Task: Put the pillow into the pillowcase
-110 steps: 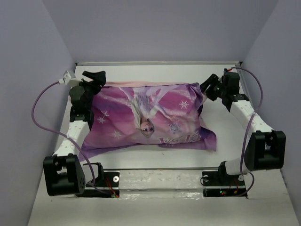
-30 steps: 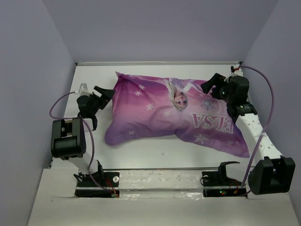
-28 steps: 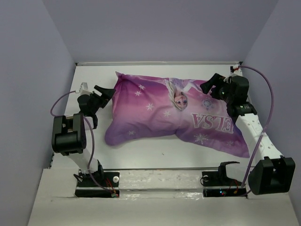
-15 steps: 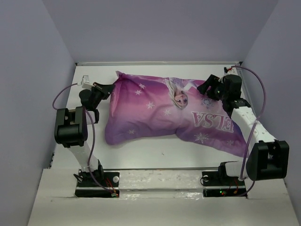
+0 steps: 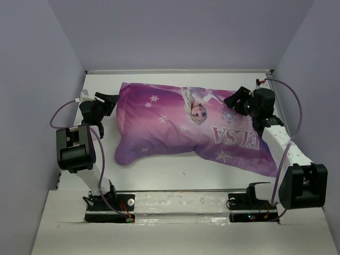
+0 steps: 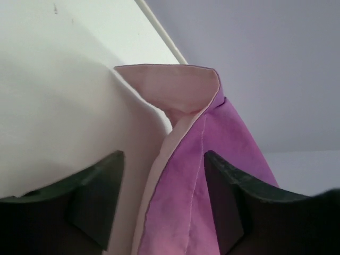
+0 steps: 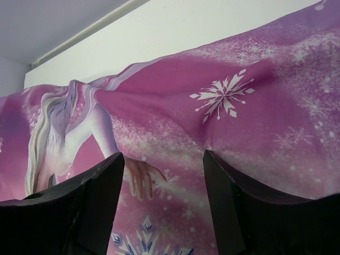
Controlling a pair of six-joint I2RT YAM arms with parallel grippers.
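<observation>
Starting from the near edge, one mounting rail (image 5: pixel 180 197) carries the two arms. Beyond it lies the one white table (image 5: pixel 175 172), matte and plain. On its middle rests one pillowcase (image 5: pixel 170 125), purple side up, with snowflakes, a princess and the word ELSA. It is plump at the left and flat at the near right corner.

The left gripper (image 5: pixel 108 101) is at the left end of the case. Its jaws are partly apart, with the folded pink hem between them, and they do not pinch it. In the left wrist view a white swollen surface lies just beside this hem. It seems to be the one pillow (image 6: pixel 79 122), though I cannot tell for sure.

The right gripper (image 5: pixel 235 102) stands at the far right part of the case, jaws apart, holding nothing. Three lavender walls (image 5: pixel 175 32) close the table at the left, the right and the far side.
</observation>
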